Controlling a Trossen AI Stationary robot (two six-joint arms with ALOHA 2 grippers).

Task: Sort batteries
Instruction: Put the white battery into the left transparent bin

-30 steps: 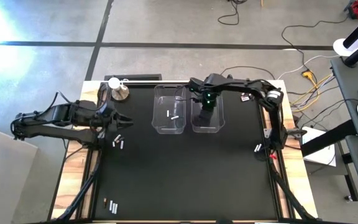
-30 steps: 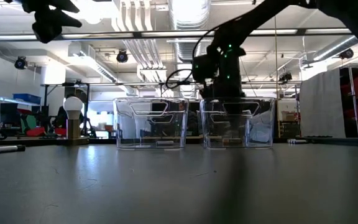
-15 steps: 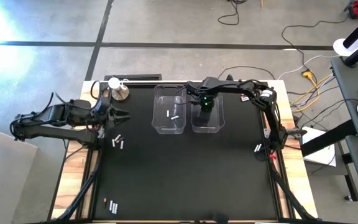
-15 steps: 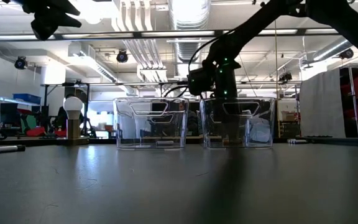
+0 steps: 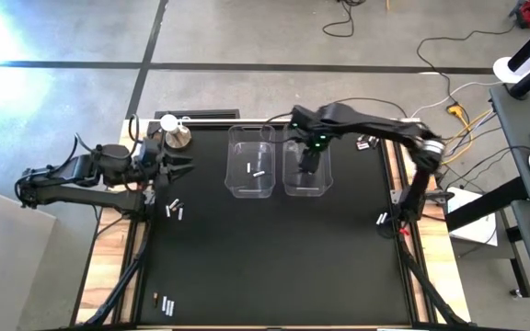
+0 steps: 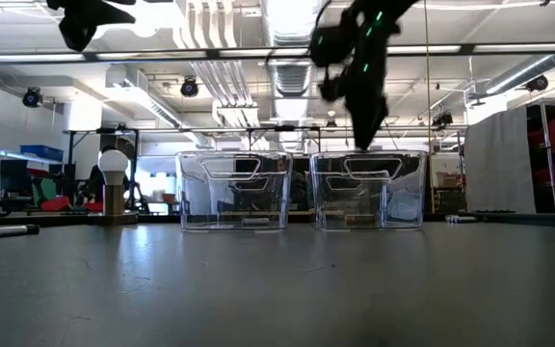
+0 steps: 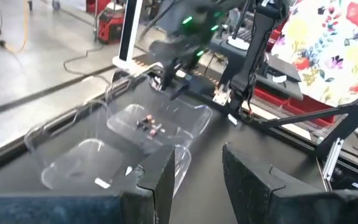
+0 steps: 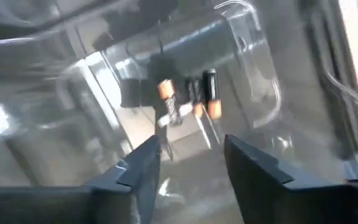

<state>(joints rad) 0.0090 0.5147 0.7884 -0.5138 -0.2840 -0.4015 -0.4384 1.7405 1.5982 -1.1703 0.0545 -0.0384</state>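
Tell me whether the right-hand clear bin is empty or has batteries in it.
Not empty. The right bin holds a few dark batteries with orange ends on its floor, seen in the right wrist view; the right gripper hangs above it.

Strong glare whitens the floor (image 5: 7,37) at the high view's upper left. Ceiling lights (image 6: 292,19) blaze in the low view, silhouetting the arms. The right wrist view is heavily motion-blurred.

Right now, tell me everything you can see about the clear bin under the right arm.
The right bin is a clear, open-topped plastic tub with rounded corners, standing upright on the black table beside a matching left bin. A few dark batteries with orange ends lie on its floor. The right end effector hangs over it, fingers apart, touching nothing visible.
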